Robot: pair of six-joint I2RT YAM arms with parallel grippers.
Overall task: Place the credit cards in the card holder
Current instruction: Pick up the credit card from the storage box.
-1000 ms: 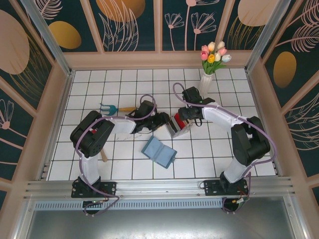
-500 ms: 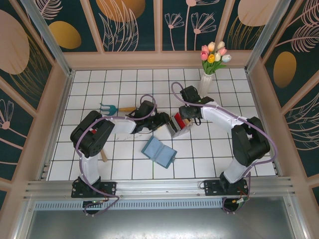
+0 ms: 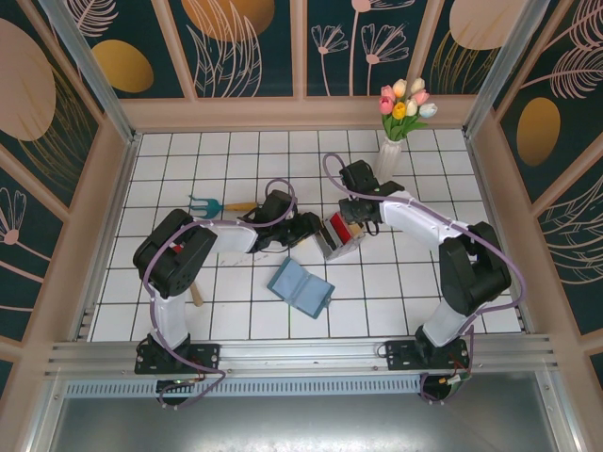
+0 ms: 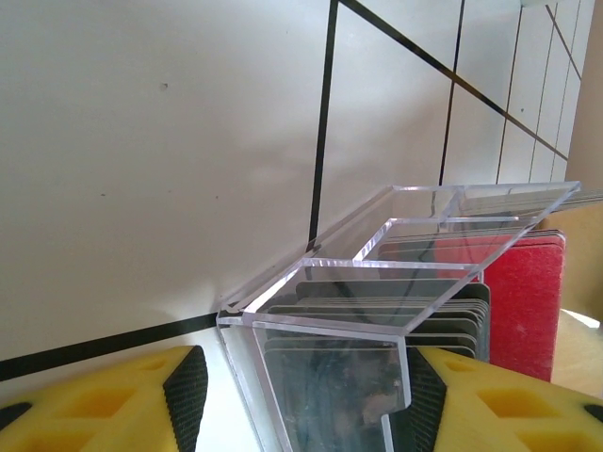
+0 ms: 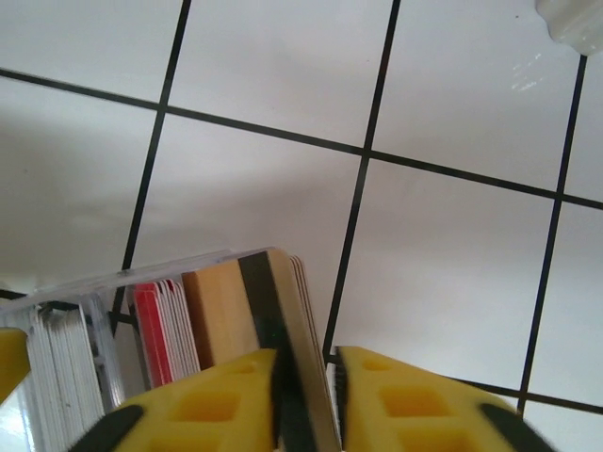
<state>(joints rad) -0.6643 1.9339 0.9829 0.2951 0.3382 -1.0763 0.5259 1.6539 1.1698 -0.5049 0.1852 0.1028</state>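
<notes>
The credit cards (image 3: 341,231) stand on edge in a clear rack (image 4: 377,282) mid-table, easy to pluck singly. The left gripper (image 4: 301,405) straddles the rack to steady it; whether it presses, I cannot tell. The right gripper (image 5: 303,395) pinches the end card (image 5: 268,301); a second ago its fingers were spread.

A white tiled surface (image 3: 236,151) ruled with thin black grid lines forms the base of the cell. On three sides stand dark teal wall panels (image 3: 278,66) printed with gold ovals and pink line-drawn flowers, framed by pale wooden strips (image 3: 301,111). A silver aluminium rail (image 3: 301,353) runs along the near edge, with a grey metal tray (image 3: 301,424) below it. The light is soft and even.
</notes>
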